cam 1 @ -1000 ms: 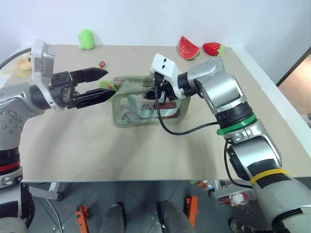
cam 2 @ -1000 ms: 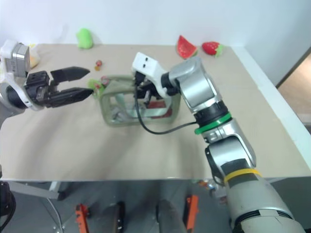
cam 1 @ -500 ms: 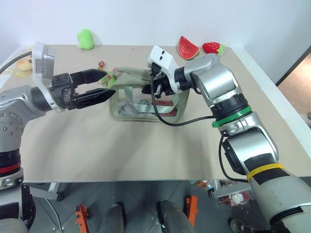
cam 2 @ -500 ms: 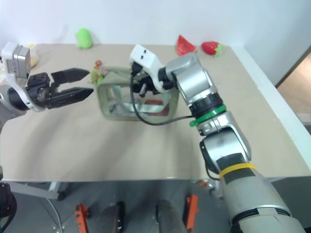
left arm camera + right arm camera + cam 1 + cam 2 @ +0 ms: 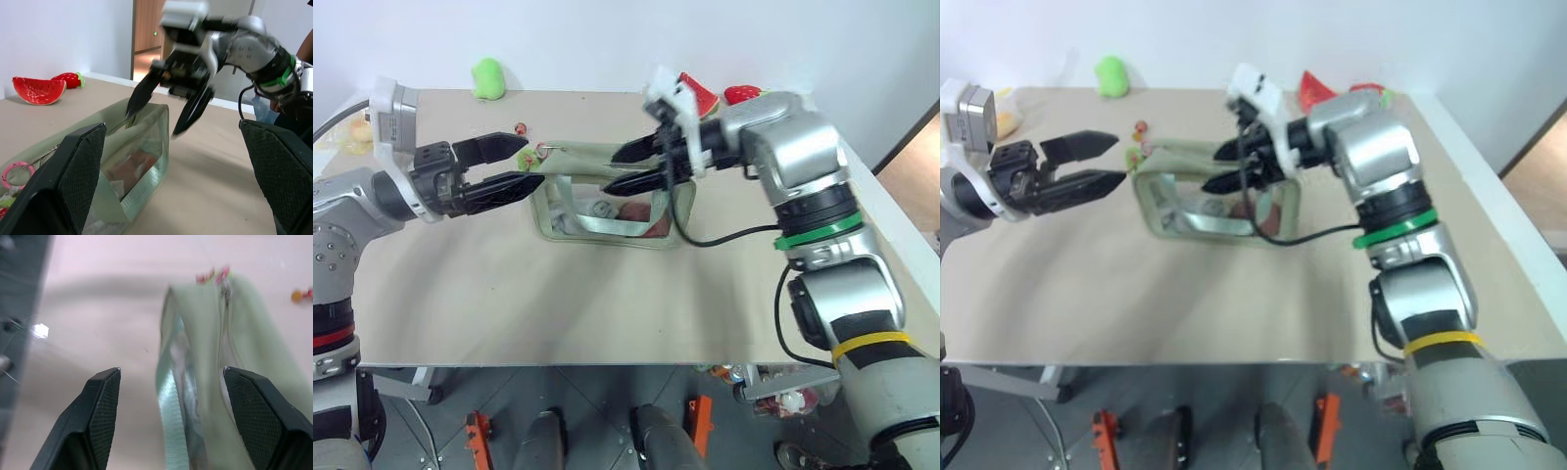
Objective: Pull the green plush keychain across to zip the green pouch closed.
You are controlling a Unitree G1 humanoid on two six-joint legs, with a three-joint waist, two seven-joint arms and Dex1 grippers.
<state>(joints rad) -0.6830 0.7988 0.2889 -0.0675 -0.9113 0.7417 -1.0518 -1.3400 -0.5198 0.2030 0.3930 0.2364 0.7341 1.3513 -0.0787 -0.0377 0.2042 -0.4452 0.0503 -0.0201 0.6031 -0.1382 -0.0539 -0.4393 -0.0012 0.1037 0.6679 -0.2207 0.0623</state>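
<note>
The green pouch (image 5: 570, 162) stands upright mid-table with its zipper (image 5: 226, 298) on top. The green plush keychain (image 5: 1142, 154) hangs at the pouch's left end, on a pink ring. My left gripper (image 5: 1122, 157) is open, level, fingertips just short of the keychain and not touching it. My right gripper (image 5: 1211, 168) is open too, hovering over the pouch's right half with nothing between its fingers (image 5: 139, 95). In the right wrist view the pouch (image 5: 195, 357) lies below my right gripper (image 5: 172, 372).
A watermelon slice toy (image 5: 695, 96) and a strawberry toy (image 5: 742, 95) lie at the back right. A loose light-green plush toy (image 5: 487, 78) sits at the back left, a small red bead (image 5: 519, 128) near it. The table's right edge (image 5: 862, 186) is close to my right arm.
My right gripper opened, let go of the pouch's top and rose, drawing back to the right. The pouch settled back onto the table. My left gripper stayed put and open.
</note>
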